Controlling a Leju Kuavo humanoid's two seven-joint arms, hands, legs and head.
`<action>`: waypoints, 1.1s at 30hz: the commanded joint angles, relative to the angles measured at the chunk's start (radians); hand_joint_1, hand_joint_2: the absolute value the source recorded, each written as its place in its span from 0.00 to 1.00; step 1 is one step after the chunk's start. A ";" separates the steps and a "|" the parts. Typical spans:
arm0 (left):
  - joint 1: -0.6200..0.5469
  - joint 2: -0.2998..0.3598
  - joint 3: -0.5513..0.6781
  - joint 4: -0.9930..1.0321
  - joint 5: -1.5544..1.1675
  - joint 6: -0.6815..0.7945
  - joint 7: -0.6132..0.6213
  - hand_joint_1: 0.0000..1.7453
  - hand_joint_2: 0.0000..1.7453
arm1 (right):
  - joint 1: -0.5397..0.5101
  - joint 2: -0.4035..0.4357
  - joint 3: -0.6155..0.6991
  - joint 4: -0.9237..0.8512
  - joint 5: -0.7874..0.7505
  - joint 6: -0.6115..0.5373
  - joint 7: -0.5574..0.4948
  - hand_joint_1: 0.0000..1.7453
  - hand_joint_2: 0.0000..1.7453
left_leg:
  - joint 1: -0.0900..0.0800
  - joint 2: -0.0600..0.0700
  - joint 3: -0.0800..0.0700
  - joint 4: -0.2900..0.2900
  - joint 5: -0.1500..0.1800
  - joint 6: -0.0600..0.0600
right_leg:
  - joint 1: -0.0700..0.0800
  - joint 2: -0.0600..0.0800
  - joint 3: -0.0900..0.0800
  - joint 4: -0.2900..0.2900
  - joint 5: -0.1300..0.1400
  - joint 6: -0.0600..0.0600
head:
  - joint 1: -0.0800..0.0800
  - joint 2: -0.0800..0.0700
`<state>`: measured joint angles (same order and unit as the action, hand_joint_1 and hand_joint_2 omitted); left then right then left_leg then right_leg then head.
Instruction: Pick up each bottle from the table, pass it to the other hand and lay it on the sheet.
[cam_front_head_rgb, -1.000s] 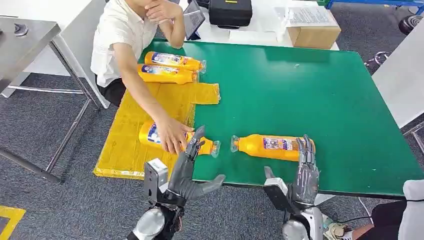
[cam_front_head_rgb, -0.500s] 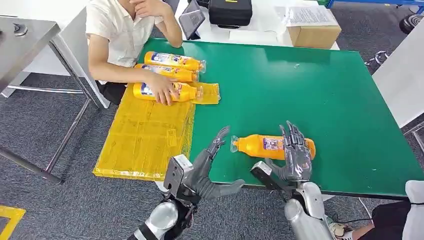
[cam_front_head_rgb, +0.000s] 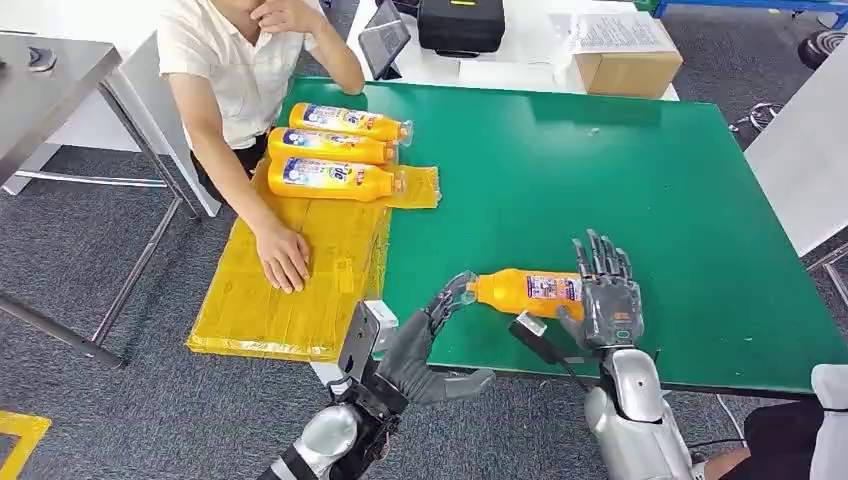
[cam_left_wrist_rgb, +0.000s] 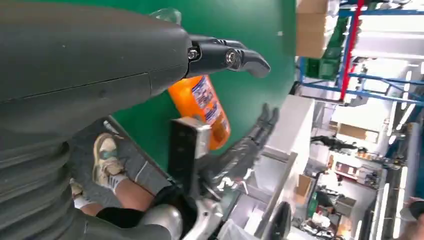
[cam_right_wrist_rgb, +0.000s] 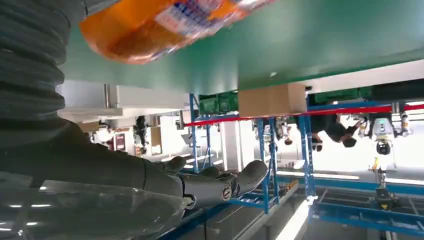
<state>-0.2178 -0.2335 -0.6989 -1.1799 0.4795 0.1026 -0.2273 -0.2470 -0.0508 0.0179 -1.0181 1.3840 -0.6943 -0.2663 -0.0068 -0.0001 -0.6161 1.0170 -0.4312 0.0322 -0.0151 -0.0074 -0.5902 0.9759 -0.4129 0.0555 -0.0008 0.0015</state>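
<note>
Four orange bottles are in view. Three of them (cam_front_head_rgb: 335, 150) lie side by side at the far end of the yellow sheet (cam_front_head_rgb: 290, 280), with their caps toward the green surface (cam_front_head_rgb: 620, 170). The fourth bottle (cam_front_head_rgb: 525, 291) lies on its side on the green surface near my edge, its clear cap pointing toward the sheet.

My right robot hand (cam_front_head_rgb: 603, 298) is at the base end of this fourth bottle. Its fingers are spread and stand up over the bottle's end, with the palm just beside or against it; I cannot tell from the head view if it really grips. In the right wrist view the orange bottle (cam_right_wrist_rgb: 165, 22) is close to the ribbed cover, and the fingers (cam_right_wrist_rgb: 220, 182) are stretched out and not wrapped around anything.

My left robot hand (cam_front_head_rgb: 425, 345) is at the near edge of the surface, just beside the cap end of the same bottle. Its fingers are apart, the thumb sticks out to the side, and it holds nothing. In the left wrist view I see the bottle (cam_left_wrist_rgb: 202, 105) beyond my dark fingers (cam_left_wrist_rgb: 225, 56), and my right robot hand (cam_left_wrist_rgb: 245, 150) behind it.

A person (cam_front_head_rgb: 235, 60) in a white shirt sits at the far left corner, with one hand (cam_front_head_rgb: 283, 258) resting flat on the sheet. A cardboard box (cam_front_head_rgb: 627, 62) and a black case (cam_front_head_rgb: 460, 24) stand on the white table behind.
</note>
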 joint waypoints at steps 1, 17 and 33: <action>-0.037 0.022 -0.031 0.057 -0.013 0.024 0.003 0.00 1.00 | -0.011 -0.050 -0.014 0.099 -0.077 -0.004 0.007 0.00 1.00 | 0.001 -0.001 0.004 -0.001 -0.001 -0.002 | 0.001 -0.001 0.004 -0.001 -0.001 -0.002 | 0.000 0.000; -0.043 0.025 -0.030 0.072 -0.016 0.028 0.008 0.00 1.00 | -0.001 -0.072 -0.033 0.098 -0.103 -0.004 0.012 0.00 1.00 | 0.001 0.000 0.004 -0.001 -0.001 -0.002 | 0.001 0.001 0.004 -0.001 -0.001 -0.002 | 0.000 0.000; -0.050 0.024 -0.031 0.083 -0.017 0.023 0.028 0.00 1.00 | -0.108 -0.122 0.049 0.366 -0.224 0.033 0.037 0.00 1.00 | 0.001 0.002 0.003 -0.001 -0.001 -0.002 | 0.001 0.002 0.003 -0.001 0.000 -0.002 | 0.000 0.000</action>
<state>-0.2226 -0.2335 -0.7023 -1.1563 0.4539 0.1316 -0.2174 -0.2367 -0.1652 0.0034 -0.8889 1.1949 -0.6920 -0.2346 -0.0068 -0.0007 -0.6164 1.0170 -0.4314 0.0322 -0.0151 -0.0078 -0.5900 0.9758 -0.4130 0.0555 -0.0011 0.0015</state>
